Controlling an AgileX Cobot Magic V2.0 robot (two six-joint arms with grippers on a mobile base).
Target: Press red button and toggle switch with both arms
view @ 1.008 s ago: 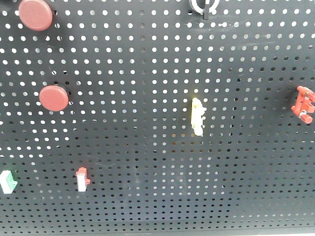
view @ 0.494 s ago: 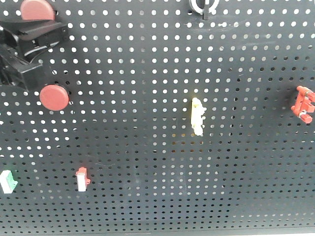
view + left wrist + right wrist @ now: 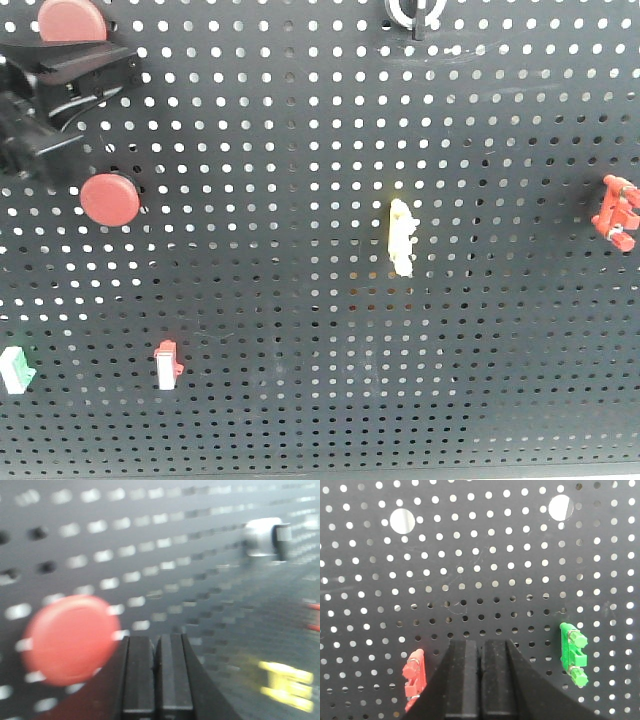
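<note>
Two red buttons sit on the black pegboard (image 3: 300, 300) at the upper left: the upper one (image 3: 68, 20) is partly hidden by my left gripper, the lower one (image 3: 110, 198) is in full view. My left gripper (image 3: 125, 68) reaches in from the left between them, with its fingers shut. In the left wrist view a blurred red button (image 3: 70, 639) lies just left of the shut fingertips (image 3: 156, 645). The toggle switch (image 3: 415, 12) is at the top edge and also shows, silver, in the left wrist view (image 3: 265, 537). My right gripper (image 3: 480, 647) is shut and empty, facing the board.
A pale yellow clip (image 3: 402, 238) sits mid-board. A red-and-white rocker (image 3: 167, 364) and a green-and-white one (image 3: 15, 369) are low on the left. A red clip (image 3: 617, 212) is at the right edge. A red clip (image 3: 415, 677) and a green clip (image 3: 573, 654) flank the right fingers.
My left gripper has come in from the left to the spot between the two red buttons, moving slightly down. Nothing on the board has moved.
</note>
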